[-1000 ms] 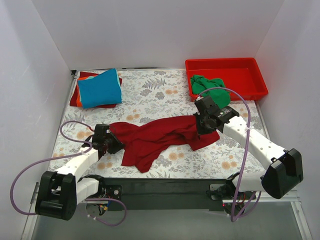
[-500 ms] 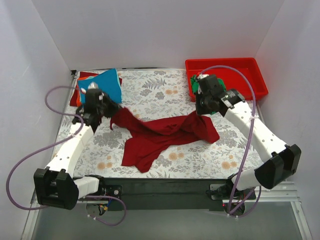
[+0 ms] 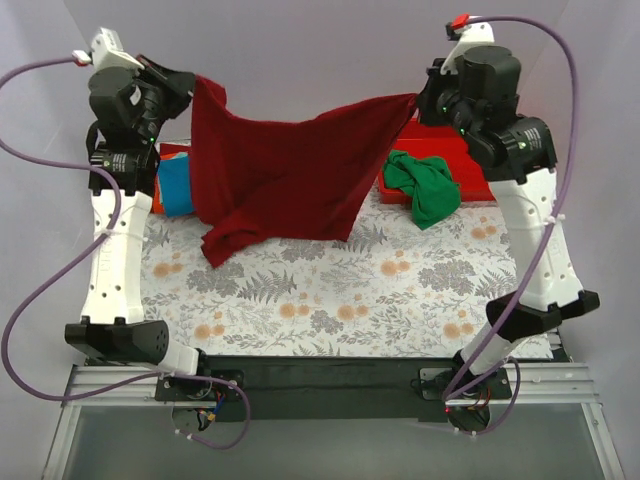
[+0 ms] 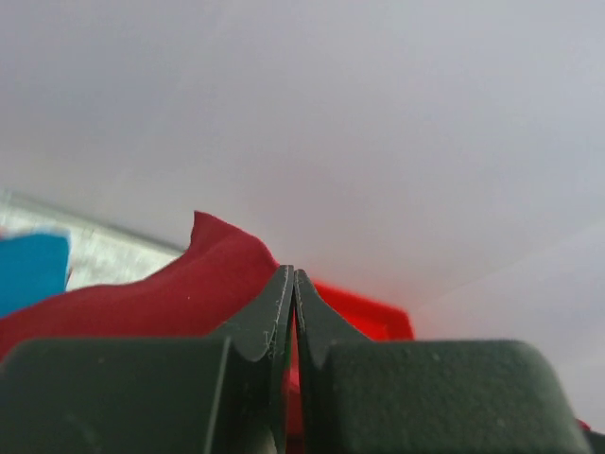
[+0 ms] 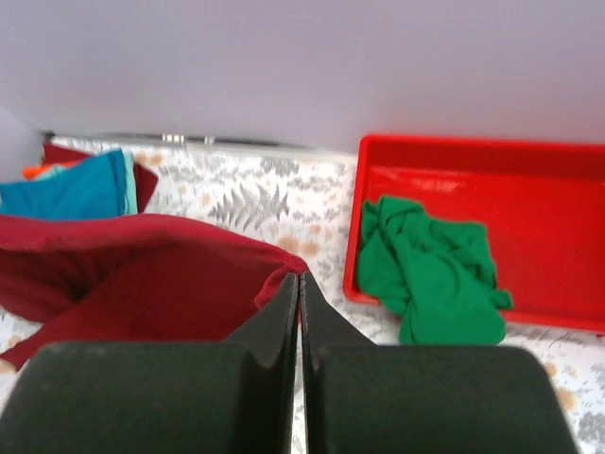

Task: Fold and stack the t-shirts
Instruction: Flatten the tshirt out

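Observation:
The large dark red t-shirt (image 3: 280,175) hangs stretched in the air between both raised arms. My left gripper (image 3: 192,82) is shut on its left corner; the cloth shows red beside my jaws in the left wrist view (image 4: 142,298). My right gripper (image 3: 418,100) is shut on its right corner, seen in the right wrist view (image 5: 161,274). The shirt's lower end droops toward the table at the left. A crumpled green t-shirt (image 3: 422,185) hangs over the near edge of the red tray (image 3: 470,185). A folded bright blue t-shirt (image 3: 172,185) lies on orange and red ones at the far left.
The floral table cloth (image 3: 350,290) covers the table. White walls close in on the left, back and right. The tray (image 5: 529,189) stands at the far right corner. Purple cables loop from both arms.
Both arms have risen high from the table, lifting the dark red t-shirt off the cloth and spreading it out in the air. The green t-shirt now hangs over the tray edge.

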`<state>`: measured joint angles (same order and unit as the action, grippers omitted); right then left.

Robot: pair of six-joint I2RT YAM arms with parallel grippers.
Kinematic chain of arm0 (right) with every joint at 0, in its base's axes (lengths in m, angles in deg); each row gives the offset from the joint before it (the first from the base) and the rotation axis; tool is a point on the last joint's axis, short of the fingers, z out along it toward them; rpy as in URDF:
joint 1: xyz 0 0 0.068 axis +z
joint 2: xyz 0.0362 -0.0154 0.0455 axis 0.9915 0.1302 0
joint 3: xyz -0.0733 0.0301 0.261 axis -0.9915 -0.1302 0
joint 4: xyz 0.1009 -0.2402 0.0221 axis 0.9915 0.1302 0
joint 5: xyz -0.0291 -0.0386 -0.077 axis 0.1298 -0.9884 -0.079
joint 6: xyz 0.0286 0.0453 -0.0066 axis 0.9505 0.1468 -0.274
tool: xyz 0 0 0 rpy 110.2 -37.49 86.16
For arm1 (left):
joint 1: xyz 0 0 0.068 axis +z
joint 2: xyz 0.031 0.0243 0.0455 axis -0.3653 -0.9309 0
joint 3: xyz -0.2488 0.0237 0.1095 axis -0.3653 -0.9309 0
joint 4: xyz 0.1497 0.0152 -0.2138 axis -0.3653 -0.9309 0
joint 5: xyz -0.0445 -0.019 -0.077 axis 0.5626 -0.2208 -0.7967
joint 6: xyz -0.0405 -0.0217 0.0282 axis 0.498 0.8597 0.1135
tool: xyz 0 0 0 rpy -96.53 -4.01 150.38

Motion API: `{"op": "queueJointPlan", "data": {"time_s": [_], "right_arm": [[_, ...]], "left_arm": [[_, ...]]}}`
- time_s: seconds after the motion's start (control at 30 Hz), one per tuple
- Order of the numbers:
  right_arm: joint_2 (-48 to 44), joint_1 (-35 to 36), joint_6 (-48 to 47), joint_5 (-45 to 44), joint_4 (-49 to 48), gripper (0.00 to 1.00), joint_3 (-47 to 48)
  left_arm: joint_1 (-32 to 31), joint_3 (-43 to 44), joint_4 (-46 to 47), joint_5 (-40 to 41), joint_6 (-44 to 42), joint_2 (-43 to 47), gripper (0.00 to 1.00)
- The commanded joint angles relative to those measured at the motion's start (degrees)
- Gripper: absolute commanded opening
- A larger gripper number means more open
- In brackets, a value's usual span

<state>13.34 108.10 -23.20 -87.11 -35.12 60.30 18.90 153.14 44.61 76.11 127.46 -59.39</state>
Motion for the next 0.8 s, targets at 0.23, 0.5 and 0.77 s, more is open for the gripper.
{"op": "queueJointPlan", "data": {"time_s": [0.23,0.5,0.77], "right_arm": [[-19.60,-0.45,-5.20,-2.14,-18.94,0.01,-14.86],[-29.71,-0.45,-8.01,-0.30,-25.36,0.01,-20.40],[-31.66,-0.53,-9.95,-1.97,-28.70,0.01,-19.69]], "left_arm": [[0.15,0.54,17.76,1.48,-13.05,13.22,0.00],[0.15,-4.58,20.85,4.92,-23.87,26.49,0.00],[0.15,-3.67,21.38,0.37,-24.94,28.61,0.00]]}}
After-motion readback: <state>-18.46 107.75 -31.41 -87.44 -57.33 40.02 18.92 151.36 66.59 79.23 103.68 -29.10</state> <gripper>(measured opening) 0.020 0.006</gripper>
